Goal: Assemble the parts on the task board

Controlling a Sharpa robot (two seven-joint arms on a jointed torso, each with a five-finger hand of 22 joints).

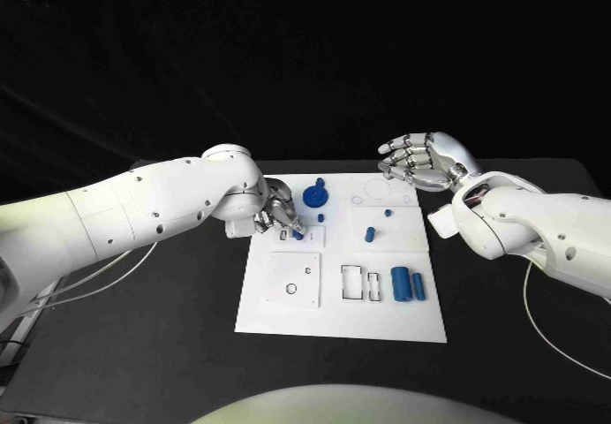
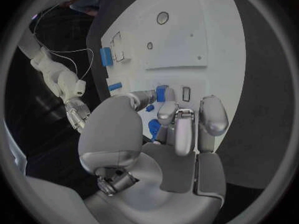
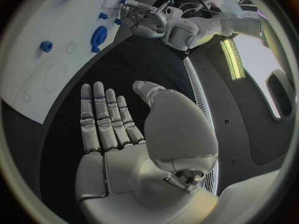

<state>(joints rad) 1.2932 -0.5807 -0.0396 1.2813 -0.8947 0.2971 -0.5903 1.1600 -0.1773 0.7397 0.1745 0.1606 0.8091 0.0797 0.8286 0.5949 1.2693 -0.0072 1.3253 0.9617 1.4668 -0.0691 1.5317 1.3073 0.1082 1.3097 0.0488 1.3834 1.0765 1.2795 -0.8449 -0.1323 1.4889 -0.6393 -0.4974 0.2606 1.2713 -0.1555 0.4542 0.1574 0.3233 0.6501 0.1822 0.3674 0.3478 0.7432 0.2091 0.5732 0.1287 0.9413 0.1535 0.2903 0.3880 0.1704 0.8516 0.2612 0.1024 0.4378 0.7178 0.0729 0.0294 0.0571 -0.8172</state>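
The black table (image 1: 140, 336) carries the white task board (image 1: 342, 318) square in the middle, and both arms reach in over its far end.

The left hand (image 1: 280, 215) is over the board's left side, fingers curled together around a small blue part (image 1: 299, 235) at their tips; from the left wrist view that part (image 2: 162, 93) sits pinched between the thumb and the fingers (image 2: 185, 129), raised above the board surface. Just beyond those fingers stands the round blue knob piece (image 1: 317, 193), close but apart from them.

The right hand (image 1: 420, 161) hangs off the board's far right corner, holding nothing. In the right wrist view its fingers (image 3: 102, 117) are stretched out straight, side by side, the thumb standing apart.

Well toward the near side from both hands, the large blue cylinder (image 1: 401, 283) lies with a slimmer blue bar (image 1: 418, 284) just beside it. A small blue peg (image 1: 371, 234) lies between the two hands, and a tiny blue piece (image 1: 387, 213) sits just past it.
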